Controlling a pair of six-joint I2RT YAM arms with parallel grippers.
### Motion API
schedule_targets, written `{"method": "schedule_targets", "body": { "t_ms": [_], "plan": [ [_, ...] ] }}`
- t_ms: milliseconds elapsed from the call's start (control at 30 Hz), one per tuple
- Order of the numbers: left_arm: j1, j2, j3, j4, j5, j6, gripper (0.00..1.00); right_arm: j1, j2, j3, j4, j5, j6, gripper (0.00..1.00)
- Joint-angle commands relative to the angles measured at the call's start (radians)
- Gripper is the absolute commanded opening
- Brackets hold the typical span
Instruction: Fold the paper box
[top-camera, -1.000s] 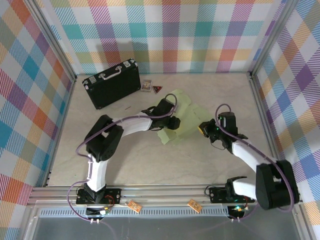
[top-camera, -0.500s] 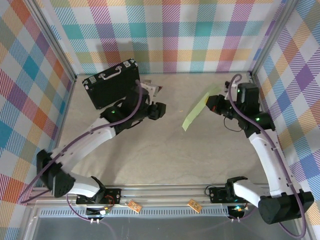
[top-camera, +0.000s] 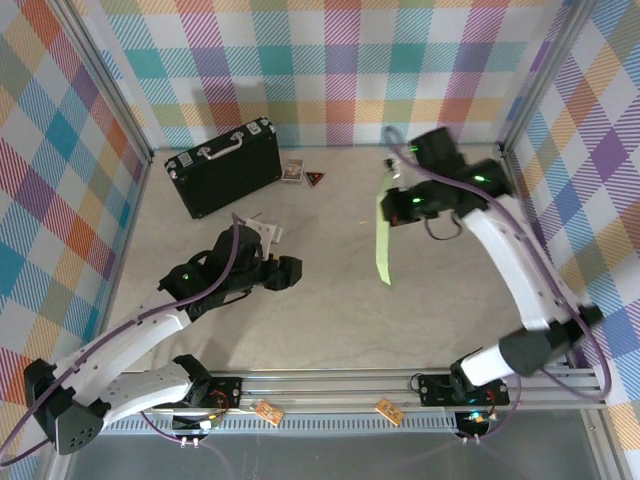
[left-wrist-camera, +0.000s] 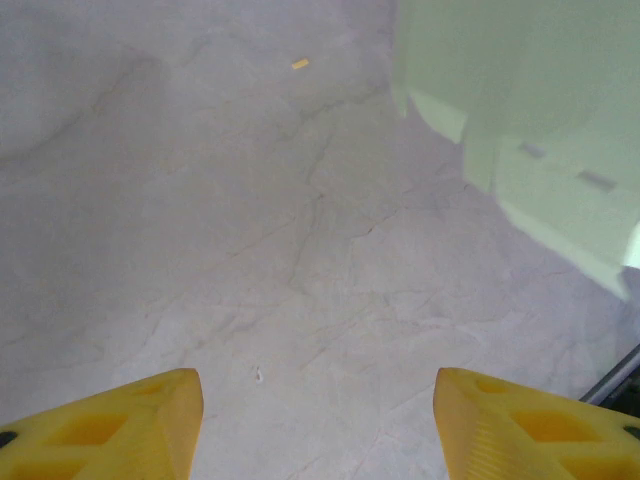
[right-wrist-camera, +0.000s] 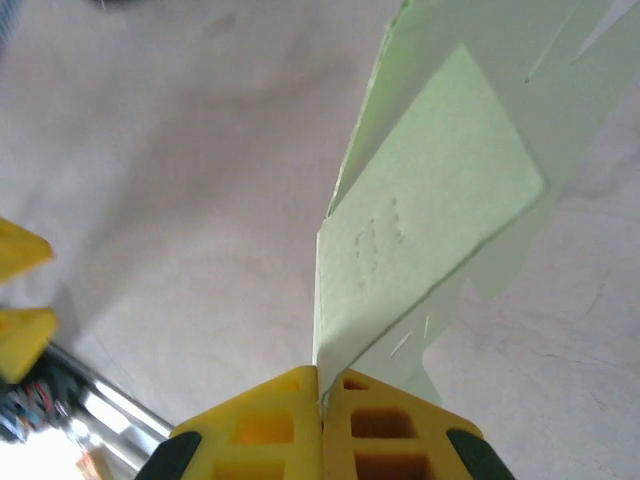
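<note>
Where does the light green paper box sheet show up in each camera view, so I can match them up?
Top external: the paper box is a narrow edge-on strip right of centre, its far end in the right gripper.
Left wrist: the paper box lies in the upper right corner, flaps showing.
Right wrist: the paper box runs from the shut fingertips to the upper right.
Shared landmark: the marbled table behind it.

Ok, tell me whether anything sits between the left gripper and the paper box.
Nothing visible does. The left gripper, jaws open, faces open table all the way to the paper box, which the right gripper holds pinched by one edge.
</note>
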Motion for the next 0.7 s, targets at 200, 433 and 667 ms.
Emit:
{"method": "schedule_targets", "body": {
  "t_ms": [200,433,667],
  "plan": [
    [0.003,-0.221,-0.129,-0.199,-0.332,-0.207,0.67,0.294,0.355,0.059,-0.029,0.126,-0.093,0.00],
    [0.031,-0.350,-0.171,-0.322,-0.520,-0.288,0.72,0.423,0.470,-0.020,0.026,0.051,-0.306,0.04],
    [0.033,-0.313,-0.215,-0.242,-0.443,-0.267,0.78,0.429,0.459,-0.080,0.136,0.079,-0.334,0.36]
  ]
}}
